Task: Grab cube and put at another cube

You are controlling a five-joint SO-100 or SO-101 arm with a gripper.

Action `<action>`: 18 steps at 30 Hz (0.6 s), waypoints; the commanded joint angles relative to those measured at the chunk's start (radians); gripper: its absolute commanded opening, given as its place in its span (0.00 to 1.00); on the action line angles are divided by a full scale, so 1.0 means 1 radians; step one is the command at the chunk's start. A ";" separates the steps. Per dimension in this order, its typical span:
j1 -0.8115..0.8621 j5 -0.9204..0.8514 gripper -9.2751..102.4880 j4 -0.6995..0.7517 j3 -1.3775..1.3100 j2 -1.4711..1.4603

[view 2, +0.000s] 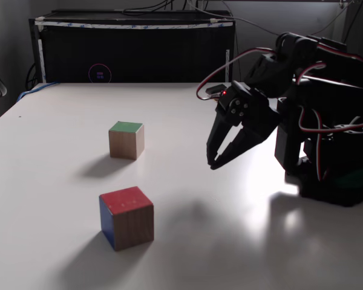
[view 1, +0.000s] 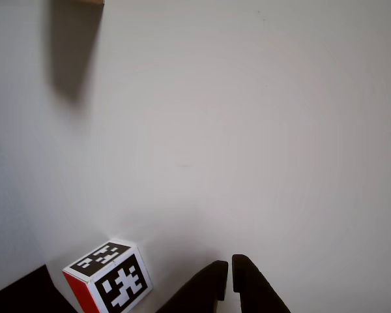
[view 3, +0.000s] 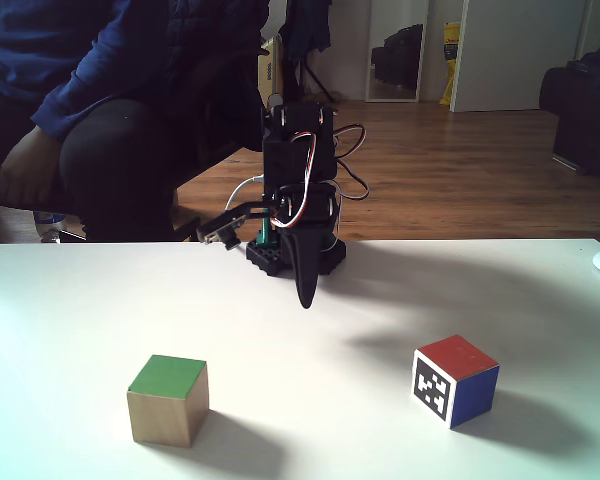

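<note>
Fingers of the gripper (view 2: 213, 163) hang pressed together, empty, tips just above the table (view 2: 42, 199), with the green-topped wooden cube (view 2: 126, 139) well off to its left in a fixed view and the marker-patterned cube (view 2: 126, 217) nearer the camera. To grab cleanly, I'd say it should spread its jaws first. Then it can swing over the wooden cube and drop squarely around opposite sides.

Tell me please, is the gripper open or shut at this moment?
Shut. In the other view the gripper has its two dark fingertips nearly touching, with nothing between them; in a fixed view it tapers to one closed point above the table.
</note>
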 commanded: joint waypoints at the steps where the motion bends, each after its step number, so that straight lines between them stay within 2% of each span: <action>1: -0.086 0.077 0.08 -0.025 -0.012 0.005; 15: -0.095 0.074 0.08 -0.023 -0.012 0.005; 18: -0.080 0.058 0.08 -0.063 -0.005 0.005</action>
